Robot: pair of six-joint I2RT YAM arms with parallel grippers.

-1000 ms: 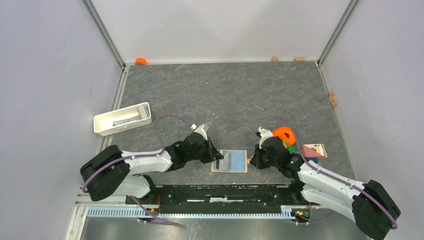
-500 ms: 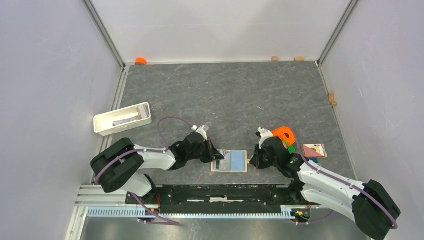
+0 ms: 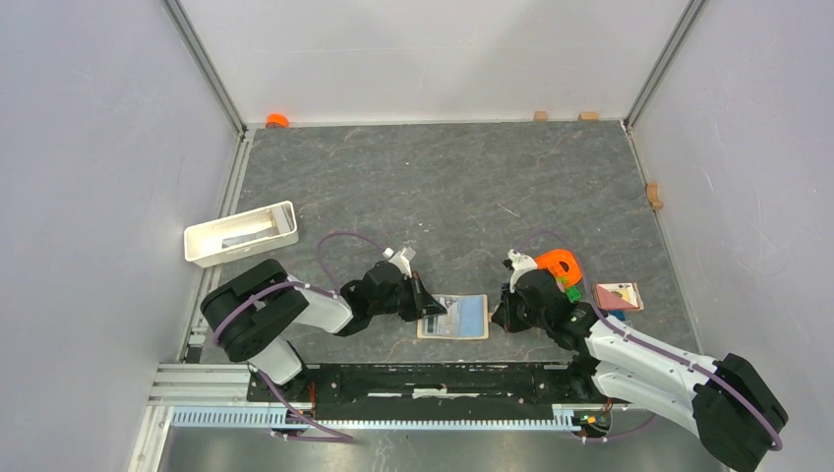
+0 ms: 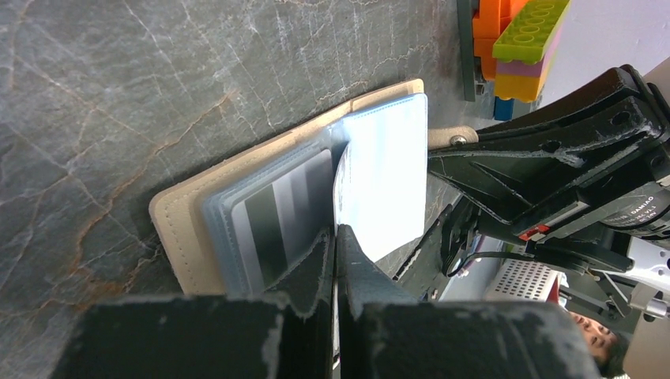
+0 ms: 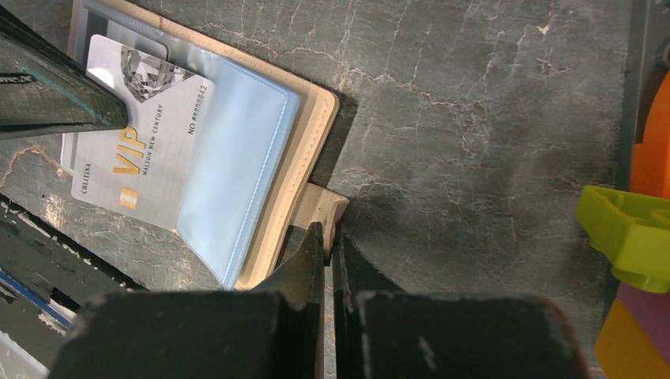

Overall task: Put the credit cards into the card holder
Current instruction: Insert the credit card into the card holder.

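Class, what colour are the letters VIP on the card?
Gold, on the silver-grey card; the right wrist view shows it best.

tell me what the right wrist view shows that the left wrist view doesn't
Only the right wrist view shows the grey card face up, with gold VIP lettering, outside the blue pocket. Only the left wrist view shows a dark stripe through a clear pocket, and a thin card edge, apparently the grey card's, pinched in the left gripper. Both show the open card holder, its snap tab held by the shut right gripper, and a lime brick.
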